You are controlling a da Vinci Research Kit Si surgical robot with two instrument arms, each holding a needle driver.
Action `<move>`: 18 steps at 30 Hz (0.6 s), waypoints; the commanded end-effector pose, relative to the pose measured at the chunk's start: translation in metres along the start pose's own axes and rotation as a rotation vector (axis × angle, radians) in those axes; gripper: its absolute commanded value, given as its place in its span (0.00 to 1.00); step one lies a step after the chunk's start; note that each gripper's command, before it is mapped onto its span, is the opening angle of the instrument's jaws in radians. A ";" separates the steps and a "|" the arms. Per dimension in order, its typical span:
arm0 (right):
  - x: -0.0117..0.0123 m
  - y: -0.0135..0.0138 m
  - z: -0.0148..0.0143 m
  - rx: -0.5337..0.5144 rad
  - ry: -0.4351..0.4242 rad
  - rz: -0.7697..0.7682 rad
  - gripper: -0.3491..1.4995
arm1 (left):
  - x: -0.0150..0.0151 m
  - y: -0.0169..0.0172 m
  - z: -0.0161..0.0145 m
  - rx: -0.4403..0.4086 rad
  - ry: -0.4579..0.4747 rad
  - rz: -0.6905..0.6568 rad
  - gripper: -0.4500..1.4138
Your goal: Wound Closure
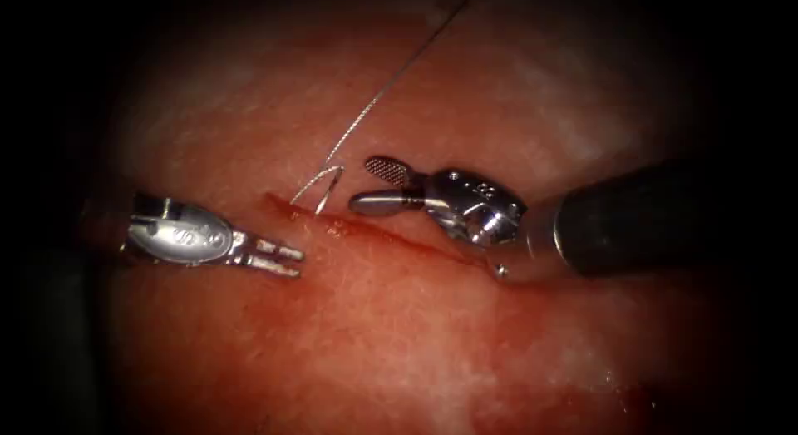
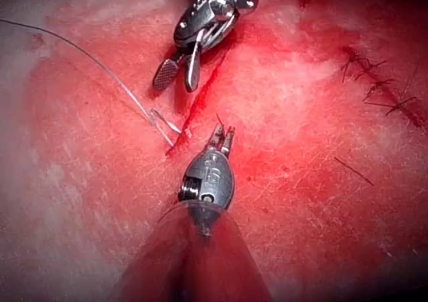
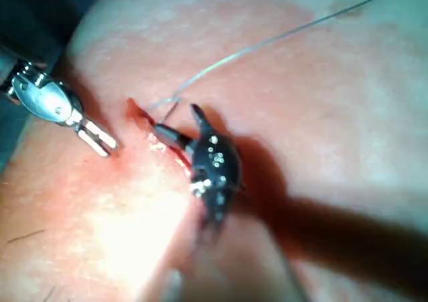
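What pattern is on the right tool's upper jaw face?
Fine cross-hatching on the right tool, clearest in the endoscope view.

Glossy metal claws (image 1: 366,184); moist, glistening tissue (image 1: 399,335).

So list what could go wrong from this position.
1. The needle stands in the tissue at the left end of the cut, with neither tool holding it; it might tip or slip.
2. The right tool is open close beside the needle and thread, so it might snag the thread.
3. The left tool, slightly open and empty, lies low on the tissue and could scrape it.
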 end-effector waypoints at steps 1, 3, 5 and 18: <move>-0.0012 -0.0007 0.0006 0.003 -0.001 0.004 0.77 | -0.0008 0.0008 0.0007 -0.002 -0.003 -0.015 0.00; -0.0012 -0.0008 0.0006 0.003 -0.001 0.004 0.77 | -0.0011 0.0004 0.0006 0.000 -0.003 -0.054 0.00; -0.0012 -0.0008 0.0006 0.003 -0.001 0.004 0.78 | -0.0013 0.0002 0.0005 -0.002 -0.001 -0.117 0.00; -0.0013 -0.0013 0.0005 0.024 -0.005 0.005 0.77 | 0.0012 0.0002 0.0007 -0.148 0.058 -0.657 0.00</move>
